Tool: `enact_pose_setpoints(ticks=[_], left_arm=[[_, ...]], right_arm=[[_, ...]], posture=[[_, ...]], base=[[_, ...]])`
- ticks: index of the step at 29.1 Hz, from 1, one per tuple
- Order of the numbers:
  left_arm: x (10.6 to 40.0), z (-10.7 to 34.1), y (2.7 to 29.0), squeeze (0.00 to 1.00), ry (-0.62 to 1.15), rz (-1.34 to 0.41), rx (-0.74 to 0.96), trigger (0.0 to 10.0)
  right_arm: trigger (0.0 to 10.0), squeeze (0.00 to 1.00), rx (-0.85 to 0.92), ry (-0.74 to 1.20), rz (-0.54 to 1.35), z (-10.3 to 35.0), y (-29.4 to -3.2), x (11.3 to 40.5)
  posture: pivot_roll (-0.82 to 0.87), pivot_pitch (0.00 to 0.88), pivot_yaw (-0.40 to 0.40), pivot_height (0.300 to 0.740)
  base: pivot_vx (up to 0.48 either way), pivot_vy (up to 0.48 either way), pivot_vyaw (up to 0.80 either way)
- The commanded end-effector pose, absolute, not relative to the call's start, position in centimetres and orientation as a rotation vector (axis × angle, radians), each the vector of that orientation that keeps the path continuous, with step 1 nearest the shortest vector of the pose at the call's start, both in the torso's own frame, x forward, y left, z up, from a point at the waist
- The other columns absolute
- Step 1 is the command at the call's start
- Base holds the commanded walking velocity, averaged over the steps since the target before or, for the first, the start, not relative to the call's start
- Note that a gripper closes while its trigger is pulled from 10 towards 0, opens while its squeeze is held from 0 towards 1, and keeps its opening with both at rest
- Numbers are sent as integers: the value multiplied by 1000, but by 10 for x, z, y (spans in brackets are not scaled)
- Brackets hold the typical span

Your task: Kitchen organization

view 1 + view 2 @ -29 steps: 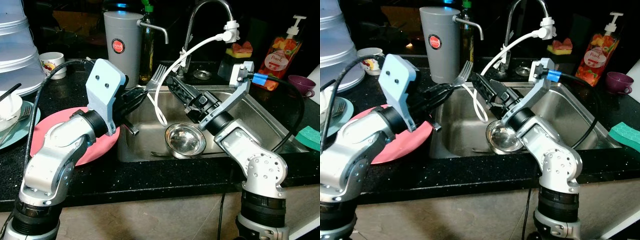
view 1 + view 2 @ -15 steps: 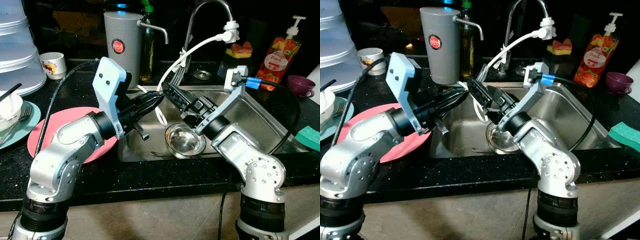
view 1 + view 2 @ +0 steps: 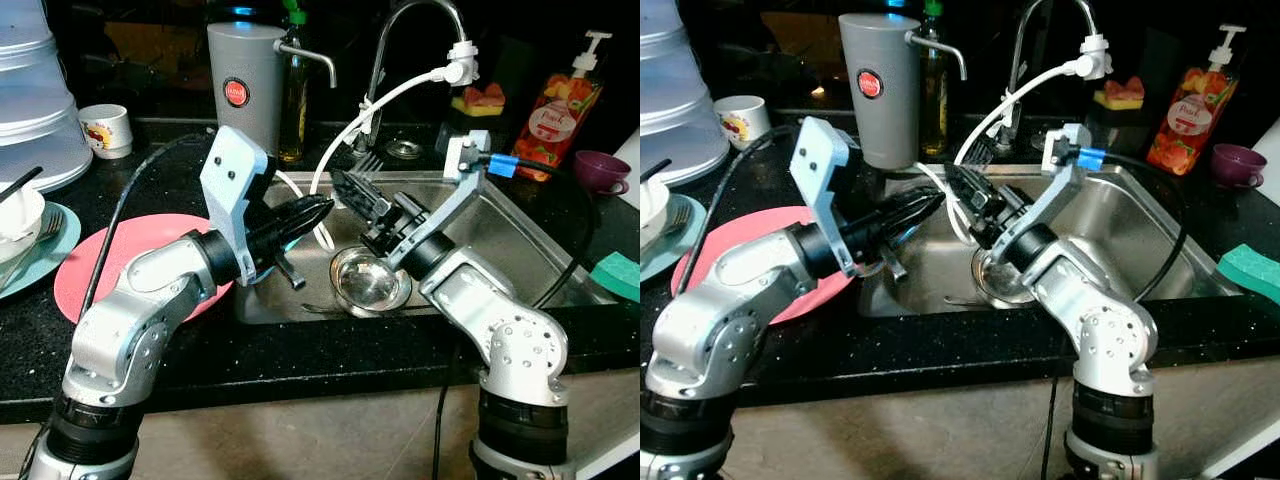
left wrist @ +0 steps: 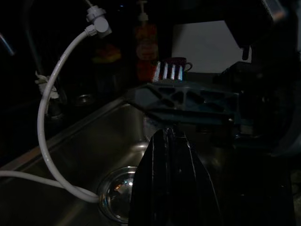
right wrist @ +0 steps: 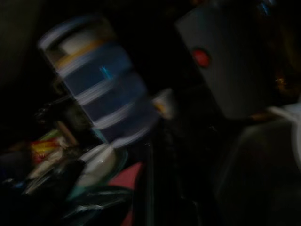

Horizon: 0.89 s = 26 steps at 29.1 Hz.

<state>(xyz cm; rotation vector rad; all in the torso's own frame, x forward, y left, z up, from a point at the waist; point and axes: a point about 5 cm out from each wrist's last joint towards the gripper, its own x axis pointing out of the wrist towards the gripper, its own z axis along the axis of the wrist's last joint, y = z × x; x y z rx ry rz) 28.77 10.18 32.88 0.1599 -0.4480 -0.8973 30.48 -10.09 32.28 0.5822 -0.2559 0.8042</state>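
Over the sink (image 3: 520,240), the left tool is clamped on a fork (image 3: 366,160), the right tool beside it; no label is readable.

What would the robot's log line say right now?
left gripper: holding silver metal fork | right gripper: empty, over stainless steel sink

1. The fork (image 3: 368,161) shows just its tines; the right gripper (image 3: 345,185) covers its handle
2. The pink plate (image 3: 85,270) lies partly behind the left arm
3. The right wrist view is dark and smeared; the stacked containers (image 5: 96,89) there are blurred
4. The teal sponge (image 3: 620,275) is cut by the picture's edge
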Motion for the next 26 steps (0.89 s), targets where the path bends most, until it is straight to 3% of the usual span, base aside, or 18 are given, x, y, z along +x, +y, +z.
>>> enact_pose_setpoints(ticks=[1, 13, 14, 15, 16, 21, 22, 26], left_arm=[[288, 324, 99, 0, -438, -902, 185, 10000], [295, 323, 102, 0, -434, -789, 160, 10000], [296, 323, 103, 357, -432, -787, 129, 10000], [296, 323, 103, 357, -432, -787, 129, 10000], [295, 322, 103, 1000, -432, -790, 111, 10000], [296, 324, 107, 1000, -437, -738, 59, 10000], [296, 325, 108, 0, -439, -726, 24, 10000], [297, 326, 115, 0, -426, -680, -95, 10000]], right_arm=[[0, 0, 589, -265, 799, 323, -103, 303], [0, 0, 555, -267, 761, 320, -105, 306], [4784, 0, 515, -262, 720, 318, -106, 309], [4784, 0, 515, -262, 720, 318, -106, 309], [10000, 0, 475, -258, 684, 315, -107, 312], [10000, 0, 415, -266, 608, 310, -111, 318], [10000, 0, 393, -277, 581, 309, -113, 320], [10000, 0, 265, -309, 459, 302, -117, 330]], posture=[[48, 165, -64, 740], [51, 162, -65, 740], [51, 162, -65, 740], [51, 162, -65, 740], [49, 160, -66, 740], [46, 155, -69, 740], [46, 154, -71, 740], [46, 147, -78, 740]], base=[[0, 0, 0], [0, 0, 0], [0, 0, 0], [0, 0, 0], [0, 0, 0], [0, 0, 0], [0, 0, 0], [0, 0, 0]])
